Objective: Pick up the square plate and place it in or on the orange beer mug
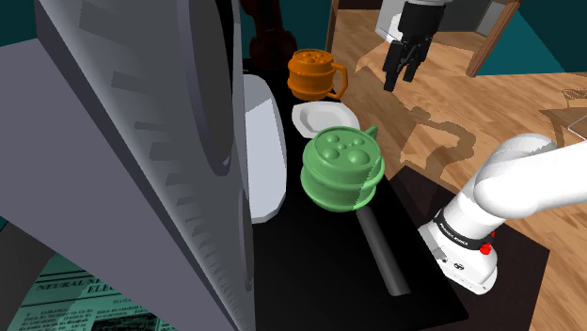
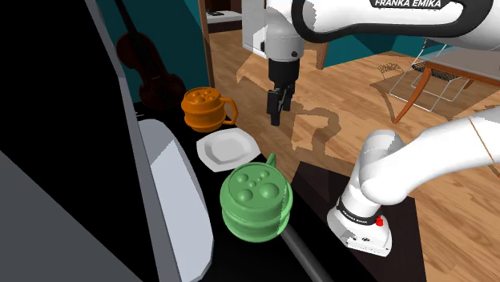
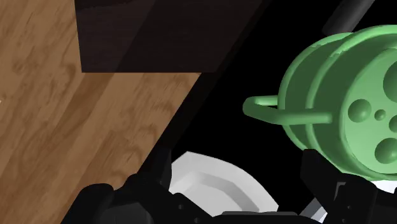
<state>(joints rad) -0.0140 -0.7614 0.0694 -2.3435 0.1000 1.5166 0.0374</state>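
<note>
The pincer (image 1: 400, 81) hung in the air with its tips pointing down. Its two black fingers (image 3: 147, 191) stood well apart and had hold of nothing. Straight beneath it lay wooden floor (image 1: 508, 103), for it was hovering just off the edge of the desk (image 1: 315, 275), not over it.

Far to the side of the pincer, across the full width of the desk, rose a large slanted grey body (image 1: 122, 169); I could not tell what it was. The black desk stretched between that body and the pincer, lower than the fingertips.

The green mug (image 1: 341, 169) stood on the desk, below the pincer and farther from it than the other two pieces, back toward the arm's stand. Its top was covered with round bumps, and its handle was turned toward the plate.

The orange beer mug (image 1: 315, 73) stood upright on the desk, below the pincer and off to its side. Its handle was turned out toward the pincer's side of the desk.

The square plate (image 1: 325, 117), drawn white, lay flat on the desk with its rim up, between the two mugs and close to both. It was below the pincer, near the desk edge closest to it. Being square it had no long axis, and its sides seemed to run roughly along and across that desk edge. In the wrist view, part of the plate showed in the gap between the fingers, far beneath them and untouched.
</note>
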